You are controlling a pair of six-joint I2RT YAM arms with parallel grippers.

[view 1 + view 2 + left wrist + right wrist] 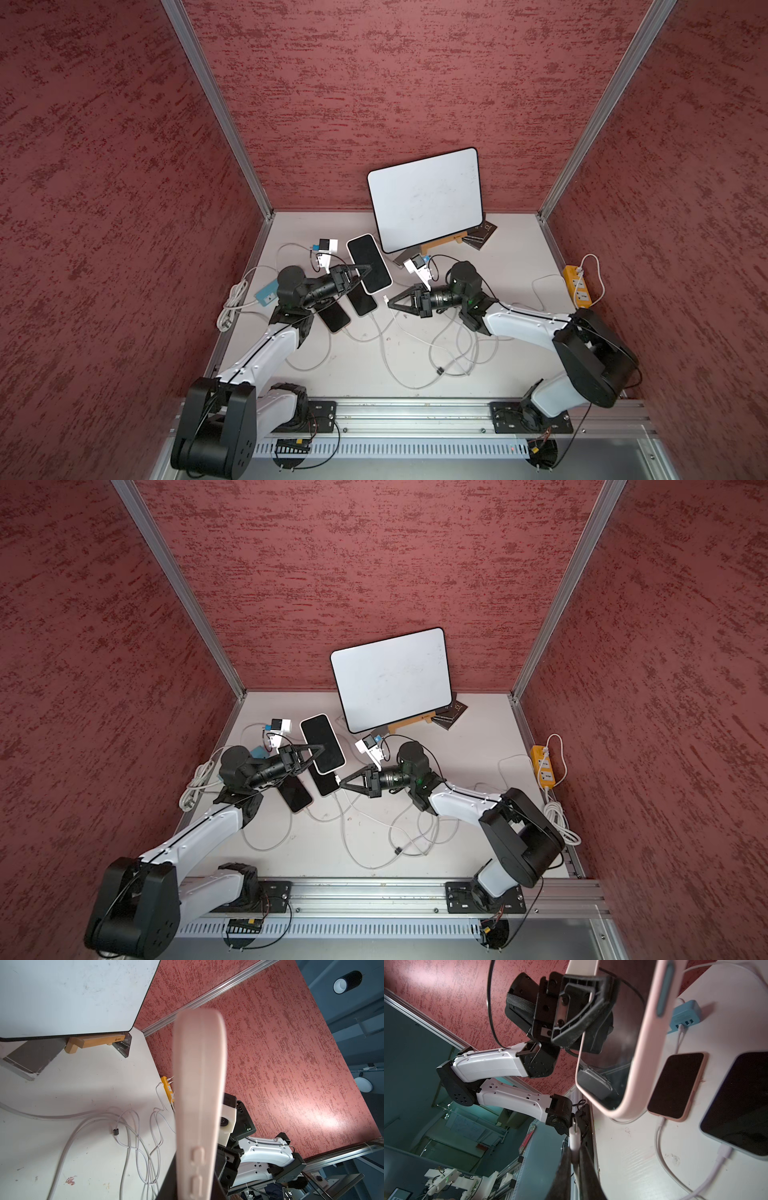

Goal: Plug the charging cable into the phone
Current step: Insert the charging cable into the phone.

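Note:
A phone (369, 264) in a pale pink case, dark screen up, hangs above the table in both top views, with my left gripper (368, 268) shut on its side edge. The left wrist view shows that edge (199, 1084) and its buttons running out between the jaws. My right gripper (389, 303) is shut on the white plug of the charging cable (385, 297). In the right wrist view the plug (574, 1134) sticks out past the fingertips, a short gap from the phone's (633, 1064) rounded lower end, not touching it.
Two other phones (334, 318) (362, 301) lie on the table under the held one, each with a cable plugged in. A whiteboard (426, 199) leans on a wooden stand at the back. A yellow power strip (577, 286), a blue charger hub (266, 291) and loose cable loops (415, 353) are nearby.

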